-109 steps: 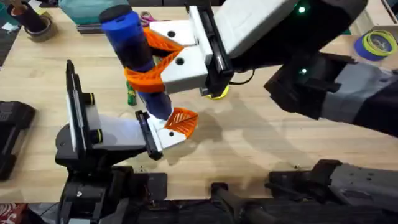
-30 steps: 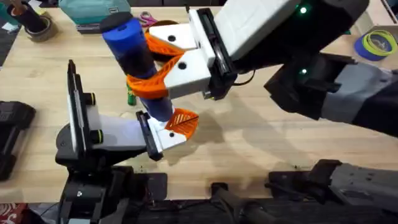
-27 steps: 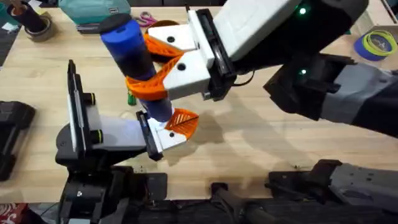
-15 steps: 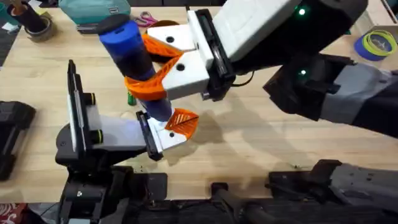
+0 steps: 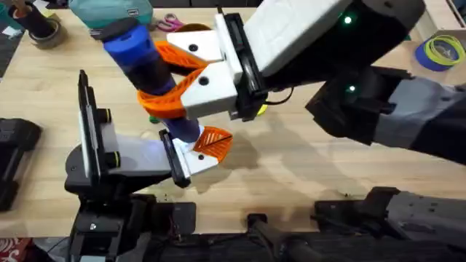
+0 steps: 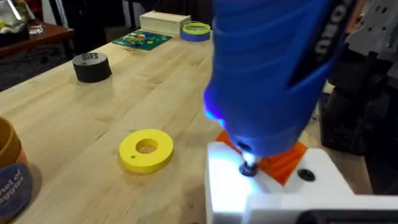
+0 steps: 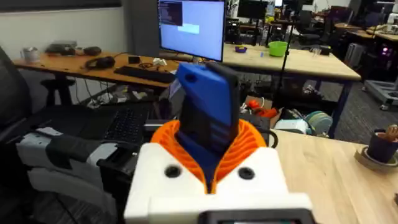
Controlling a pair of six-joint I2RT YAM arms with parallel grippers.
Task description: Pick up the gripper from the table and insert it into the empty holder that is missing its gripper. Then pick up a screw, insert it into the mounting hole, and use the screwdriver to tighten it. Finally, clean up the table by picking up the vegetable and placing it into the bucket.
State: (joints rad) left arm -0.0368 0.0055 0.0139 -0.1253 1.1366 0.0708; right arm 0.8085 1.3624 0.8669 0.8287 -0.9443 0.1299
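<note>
The left claw (image 5: 191, 153) sits near the counter's near edge, left of middle; it is shut. On it, the white holder (image 5: 191, 161) carries the orange gripper (image 5: 212, 142). The blue screwdriver (image 5: 145, 69) stands almost upright over that holder, its long axis leaning toward the far left corner, thick end up. In the left wrist view its metal tip (image 6: 249, 168) points down and touches the white mount beside the orange wedge.

The right claw (image 5: 171, 80) reaches in from the right and is clamped on the screwdriver's body, orange pads pressed on both sides.

A green bit of the vegetable (image 5: 153, 118) peeks out just behind the screwdriver. The bucket (image 5: 191, 29) lies beyond, partly hidden; its label writing is too cropped to read.

The counter (image 5: 306, 167) is open wood to the right. A yellow ring (image 6: 146, 149) lies near the claw, a black tape roll (image 6: 92, 66) farther off, and a blue tape roll (image 5: 440, 51) at the far right corner.
</note>
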